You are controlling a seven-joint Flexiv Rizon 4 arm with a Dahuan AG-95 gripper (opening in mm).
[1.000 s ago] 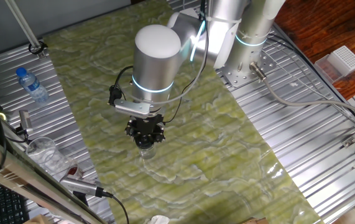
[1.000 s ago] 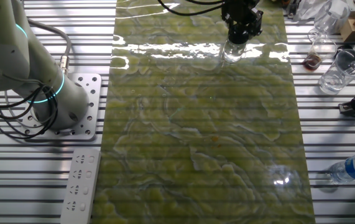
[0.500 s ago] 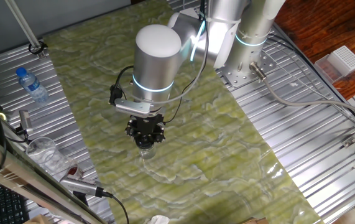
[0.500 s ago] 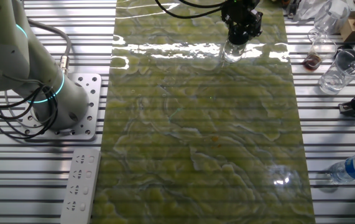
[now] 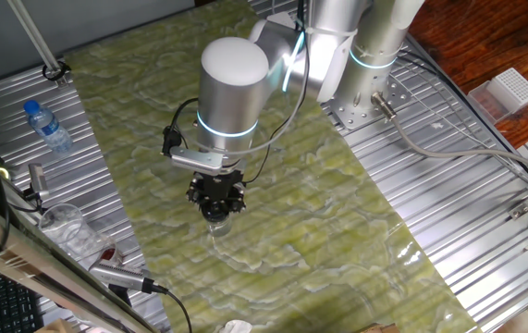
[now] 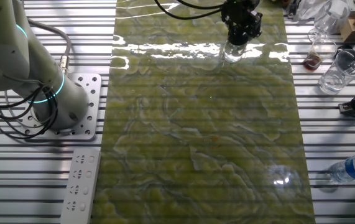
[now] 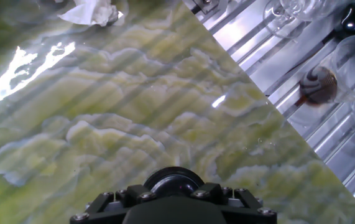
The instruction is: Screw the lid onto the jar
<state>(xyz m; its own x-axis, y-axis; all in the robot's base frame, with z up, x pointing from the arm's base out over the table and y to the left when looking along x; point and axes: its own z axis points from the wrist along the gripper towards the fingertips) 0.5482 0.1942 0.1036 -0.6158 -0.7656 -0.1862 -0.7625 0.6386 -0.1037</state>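
The small clear glass jar (image 5: 217, 222) (image 6: 232, 53) stands upright on the green marbled mat. My gripper (image 5: 215, 205) (image 6: 238, 38) sits straight on top of it, fingers closed round the black lid. From the fixed views the lid is hidden inside the fingers. In the hand view the lid (image 7: 172, 181) shows as a glossy black dome at the bottom edge, just beyond the gripper's black body. The jar below it is hidden there.
A blue-capped water bottle (image 5: 47, 127) (image 6: 354, 167) stands on the ribbed metal beside the mat. Clear cups (image 6: 339, 70) (image 5: 65, 227) and a glass with brown residue (image 7: 319, 84) stand near the mat's edge. Crumpled white tissue (image 7: 93, 11) lies on the mat.
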